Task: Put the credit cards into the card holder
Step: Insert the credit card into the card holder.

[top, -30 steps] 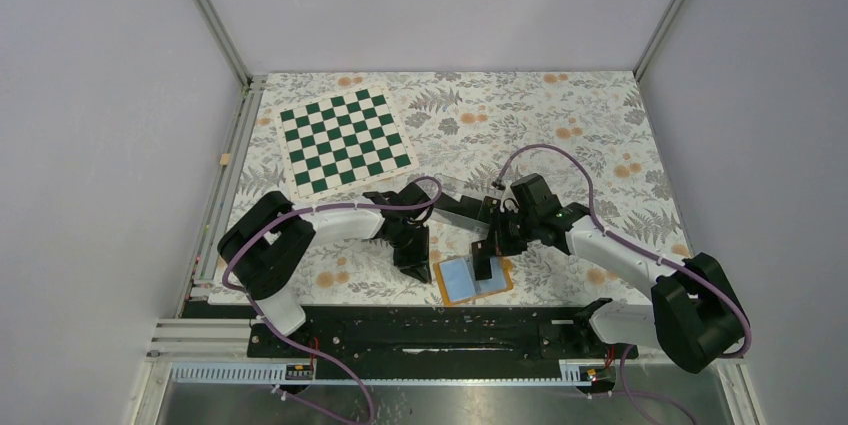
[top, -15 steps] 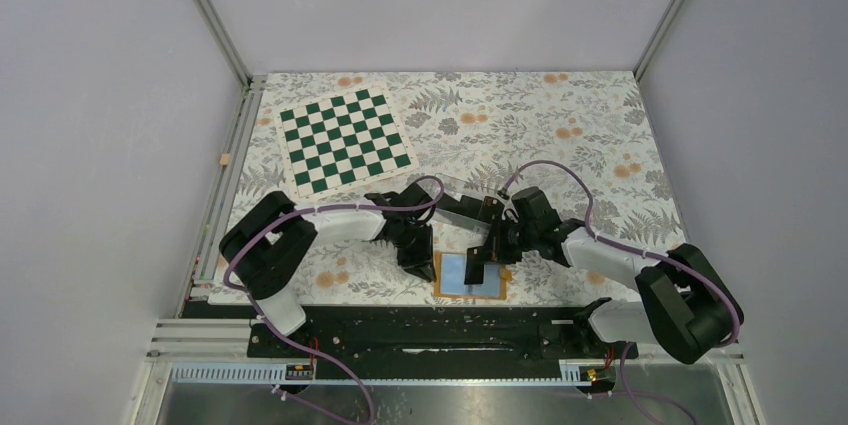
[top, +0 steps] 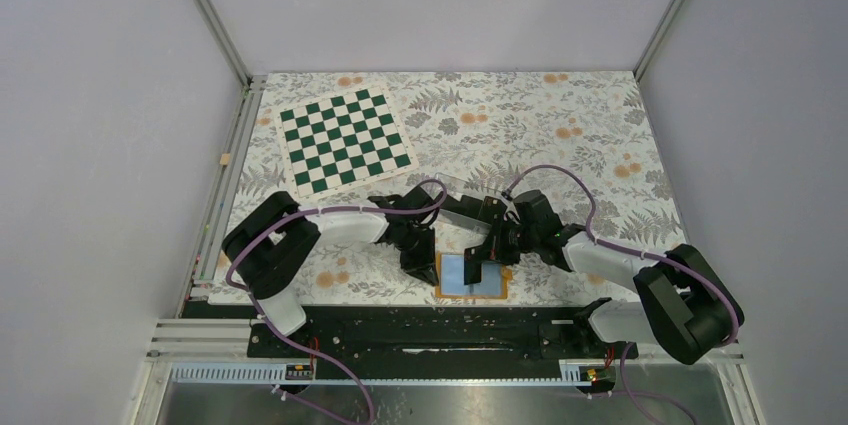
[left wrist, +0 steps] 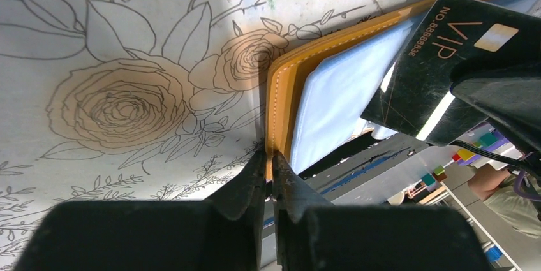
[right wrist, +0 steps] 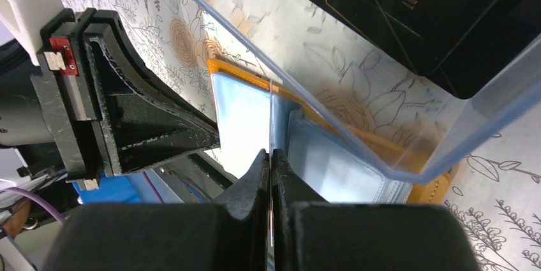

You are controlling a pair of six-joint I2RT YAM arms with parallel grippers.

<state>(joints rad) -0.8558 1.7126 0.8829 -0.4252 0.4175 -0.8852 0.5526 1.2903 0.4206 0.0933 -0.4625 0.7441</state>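
Card holder (left wrist: 332, 99) edge in left gripper (left wrist: 269, 156); credit card (left wrist: 434, 73) apparently above.

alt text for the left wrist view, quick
The left gripper pinches the edge of the orange card holder, which lies open on a floral tablecloth. At right, the right gripper holds a black VIP credit card tilted over the light blue pocket.

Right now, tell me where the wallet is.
Top view: wallet lies open at the table's near edge, centre, left end effector pinching its left rim.
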